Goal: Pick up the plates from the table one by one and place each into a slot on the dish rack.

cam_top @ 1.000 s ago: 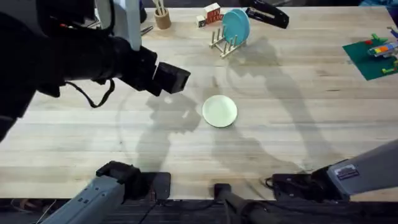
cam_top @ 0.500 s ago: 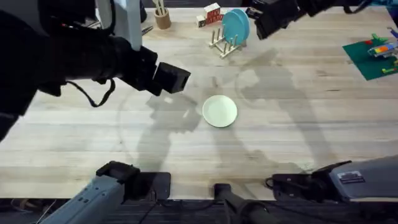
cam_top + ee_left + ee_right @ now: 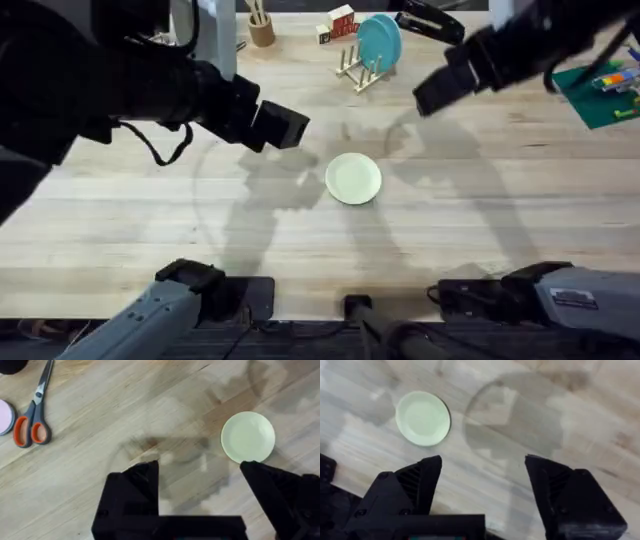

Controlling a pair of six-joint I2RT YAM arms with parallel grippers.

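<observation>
The cream plate (image 3: 353, 179) lies flat on the worktop (image 3: 500, 230), near the middle, with nothing touching it. The turquoise plate (image 3: 380, 40) stands already on edge in the dish rack (image 3: 362, 70) at the far side, so I judge the cream plate is the one left to pick.

Both arms hang above the worktop, one on each side of this plate. The left fingers (image 3: 200, 477) are spread wide with nothing between them, and so are the right fingers (image 3: 484, 472). In the overhead view the left gripper (image 3: 283, 127) is just beside the plate, on its left and a little farther back; the right gripper (image 3: 437, 92) is on the plate's right, also a little farther back. The plate is round, so no long axis guides the grip; the fingers must come down over its rim.
</observation>
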